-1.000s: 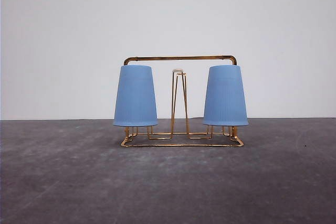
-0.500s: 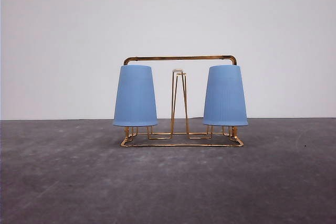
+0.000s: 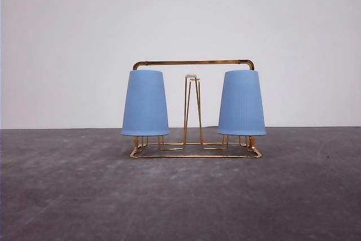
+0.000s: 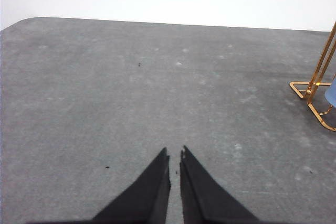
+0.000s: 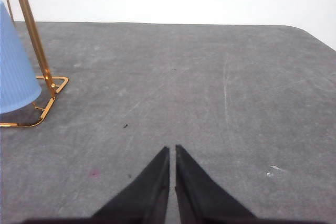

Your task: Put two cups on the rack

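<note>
Resting done: both cups (image 3: pixel 145 103) (image 3: pixel 242 103) seen inverted on rack (image 3: pixel 194 150) prongs. Left gripper (image 4: pixel 175 157) and right gripper (image 5: pixel 172 150) closed, empty, rack well off to side. Task judged complete; no further move called for.

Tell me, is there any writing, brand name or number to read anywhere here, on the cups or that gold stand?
None: no text, label, number or sign can be read in any view.
The left cup and the right cup show plain ribbed blue sides.
The rack is bare gold wire.
The table and the wall behind bear no writing.
</note>
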### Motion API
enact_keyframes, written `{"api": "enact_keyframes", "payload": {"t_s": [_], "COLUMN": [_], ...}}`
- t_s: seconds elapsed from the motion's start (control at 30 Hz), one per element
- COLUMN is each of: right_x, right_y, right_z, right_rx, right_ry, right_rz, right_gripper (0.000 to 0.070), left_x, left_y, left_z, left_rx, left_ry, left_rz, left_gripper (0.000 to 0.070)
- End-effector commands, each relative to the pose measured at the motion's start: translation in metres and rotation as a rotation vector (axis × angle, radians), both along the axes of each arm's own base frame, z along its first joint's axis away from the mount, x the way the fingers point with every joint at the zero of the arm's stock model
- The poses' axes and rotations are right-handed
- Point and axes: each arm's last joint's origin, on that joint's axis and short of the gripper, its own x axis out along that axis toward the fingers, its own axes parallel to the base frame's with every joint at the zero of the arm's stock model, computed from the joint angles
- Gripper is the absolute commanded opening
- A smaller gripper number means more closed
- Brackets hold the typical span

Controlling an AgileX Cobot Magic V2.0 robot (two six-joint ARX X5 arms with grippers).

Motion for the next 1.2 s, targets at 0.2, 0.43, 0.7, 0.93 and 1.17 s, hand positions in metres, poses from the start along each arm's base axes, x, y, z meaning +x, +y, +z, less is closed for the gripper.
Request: {"api": "enact_keyframes", "payload": {"t_s": [0.2,0.43,0.7,0.93,1.17], "right_x": [0.0004,0.0004,0.0004,0.0004,0.0004], "right_y": [-0.0001,-0.0001,-0.0001,-0.0001,-0.0001], "right_z": [-0.0002,-0.0002,-0.0002,-0.0002,-0.0002], "right_rx": [-0.004,-0.004,-0.004,-0.004,-0.004], "right_ry": [-0.009,-0.009,-0.009,-0.009,-0.009], "right_rz": [-0.001,-0.001,-0.001,-0.001,-0.001], "right_gripper": [0.0017,0.0017,0.0017,0.0017,0.0017], "left_x": [0.0006,0.0006,0.0006,0.0006,0.0006], "left_y": [0.0002,0.0002,0.0002,0.0002,0.0002], "left_z": [-0.0057,-0.0057,-0.0057,-0.0057,-0.0057], "left_rx": [-0.002,-0.002,-0.002,-0.002,-0.002], "left_ry": [0.022,0.022,0.022,0.022,0.022], "left_rz": [0.003,0.003,0.004,0.003,0.004], "left_gripper": [0.0016,0.0016,0.0016,0.0016,0.0017]}}
